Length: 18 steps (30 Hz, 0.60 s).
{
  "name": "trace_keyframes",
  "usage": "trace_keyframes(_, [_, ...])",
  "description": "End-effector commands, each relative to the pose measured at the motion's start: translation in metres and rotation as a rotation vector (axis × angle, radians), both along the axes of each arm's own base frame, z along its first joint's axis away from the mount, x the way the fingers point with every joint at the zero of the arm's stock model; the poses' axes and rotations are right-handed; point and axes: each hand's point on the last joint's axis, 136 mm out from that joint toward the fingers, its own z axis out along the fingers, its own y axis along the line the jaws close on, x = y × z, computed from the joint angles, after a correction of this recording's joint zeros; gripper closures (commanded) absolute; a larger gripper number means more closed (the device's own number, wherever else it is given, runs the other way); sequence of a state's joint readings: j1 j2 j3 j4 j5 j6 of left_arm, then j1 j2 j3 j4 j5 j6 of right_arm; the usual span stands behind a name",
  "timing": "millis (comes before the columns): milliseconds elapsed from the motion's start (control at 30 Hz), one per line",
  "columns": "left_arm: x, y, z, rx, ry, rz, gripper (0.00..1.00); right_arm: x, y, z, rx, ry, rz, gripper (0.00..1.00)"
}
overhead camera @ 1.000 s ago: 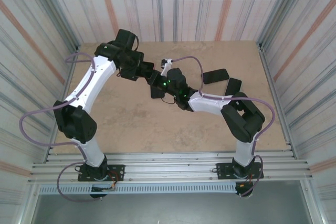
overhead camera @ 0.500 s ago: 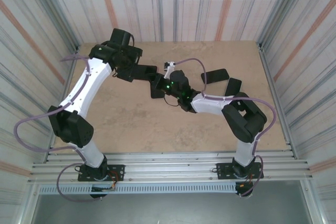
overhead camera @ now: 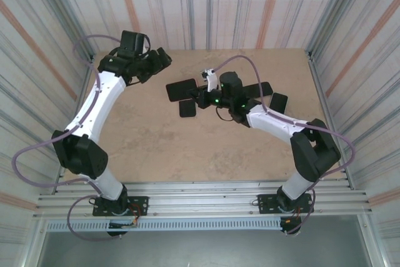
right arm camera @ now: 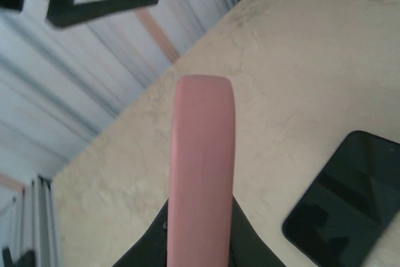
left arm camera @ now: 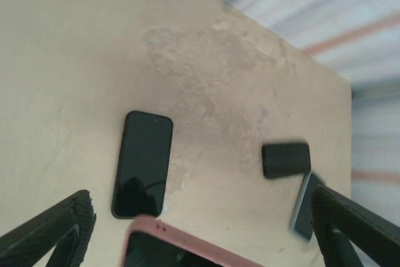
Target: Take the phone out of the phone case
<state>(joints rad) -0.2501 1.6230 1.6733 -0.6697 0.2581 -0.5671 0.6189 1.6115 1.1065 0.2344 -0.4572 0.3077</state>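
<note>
Right claw [overhead camera: 195,95] clamped on pink case [right arm camera: 201,154], held above worktop [overhead camera: 144,136], left claw [overhead camera: 164,59] apart and empty, well clear of case, black phone [left arm camera: 142,164] flat on worktop nearby

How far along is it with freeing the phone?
Done: the right arm's jaws are shut on the pink case, holding it off the table. In hand: the left arm's jaws stand open, apart. A black phone lies on the table; whether it came from this case I cannot tell. If not, pulling it out is left.
</note>
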Motion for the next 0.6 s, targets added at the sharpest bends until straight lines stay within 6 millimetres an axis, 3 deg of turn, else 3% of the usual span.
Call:
trace_keyframes(0, [-0.013, -0.009, 0.052, 0.043, -0.359, -0.397, 0.11, -0.023, -0.01, 0.029, -0.107, -0.164, 0.191, 0.92])
trace_keyframes(100, [-0.044, -0.021, 0.065, 0.115, -0.548, -0.653, 0.1, -0.03, -0.02, 0.031, -0.161, -0.198, 0.242, 0.92])
trace_keyframes(267, [-0.094, -0.035, 0.063, 0.18, -0.754, -0.953, 0.08, -0.043, -0.029, 0.034, -0.252, -0.25, 0.309, 0.92])
trace_keyframes(567, [-0.125, -0.06, 0.036, 0.298, -0.728, -1.19, 0.14, -0.059, -0.04, 0.054, -0.407, -0.405, 0.379, 0.91])
